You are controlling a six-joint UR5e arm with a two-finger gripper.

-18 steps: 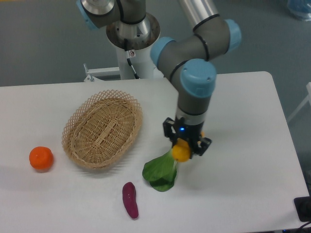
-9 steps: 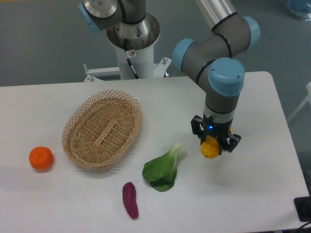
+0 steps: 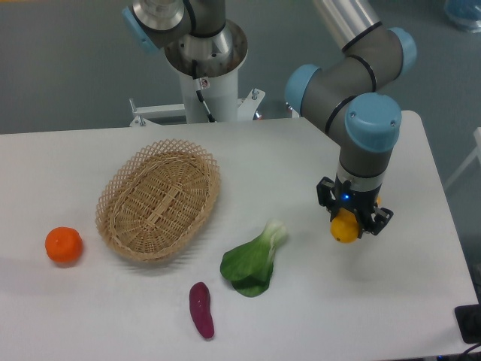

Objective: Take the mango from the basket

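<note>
The yellow-orange mango hangs over the right side of the table, held between the black fingers of my gripper, which is shut on it. The mango's near end shows between the fingers, and a bit of its far end behind the gripper. The tan wicker basket sits far to the left of the gripper with nothing in it.
A green leafy vegetable lies left of the gripper, between it and the basket. A purple sweet potato lies near the front edge. A round orange citrus sits at the far left. The robot's base stands behind the basket.
The arm has carried the mango steadily to the right, from above the leafy vegetable to the table's right side. The other items stayed put.
</note>
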